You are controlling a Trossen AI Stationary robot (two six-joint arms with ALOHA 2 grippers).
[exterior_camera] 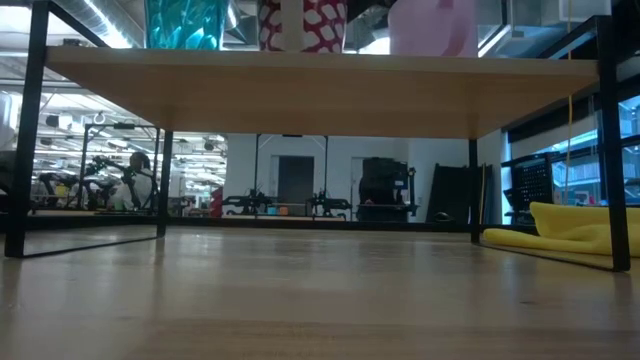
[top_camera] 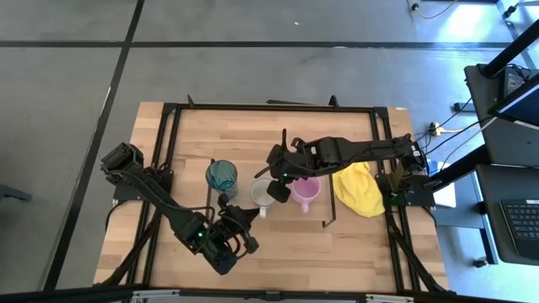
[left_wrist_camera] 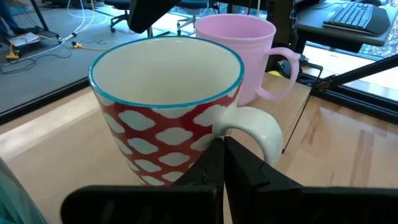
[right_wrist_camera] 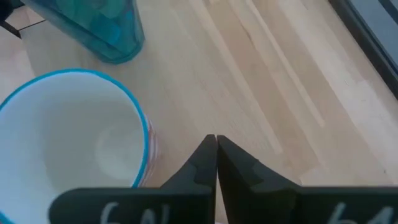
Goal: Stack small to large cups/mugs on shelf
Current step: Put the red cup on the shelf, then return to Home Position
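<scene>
Three vessels stand in a row on the shelf (exterior_camera: 320,95). They are a teal tumbler (top_camera: 221,177), a handled mug (top_camera: 264,192) that is cream-white inside with a red cloud pattern outside (left_wrist_camera: 161,118), and a pink mug (top_camera: 305,192). My left gripper (left_wrist_camera: 223,146) is shut, coming level from the near left, its tips at the patterned mug's handle (left_wrist_camera: 261,127). My right gripper (right_wrist_camera: 216,142) is shut above the shelf, beside the patterned mug's rim (right_wrist_camera: 140,118) and apart from it. My left gripper's shut fingertips (left_wrist_camera: 217,152) stand right at the root of the patterned mug's handle (left_wrist_camera: 239,118), coming level from the table's near side. I cannot tell whether they touch it. The mug stands upright on the shelf.
A yellow cloth (top_camera: 360,189) lies on the table right of the shelf and also shows in the low view (exterior_camera: 575,230). The shelf's thin black legs (exterior_camera: 28,130) stand at its corners. Bare tabletop lies in front of the shelf (top_camera: 320,252).
</scene>
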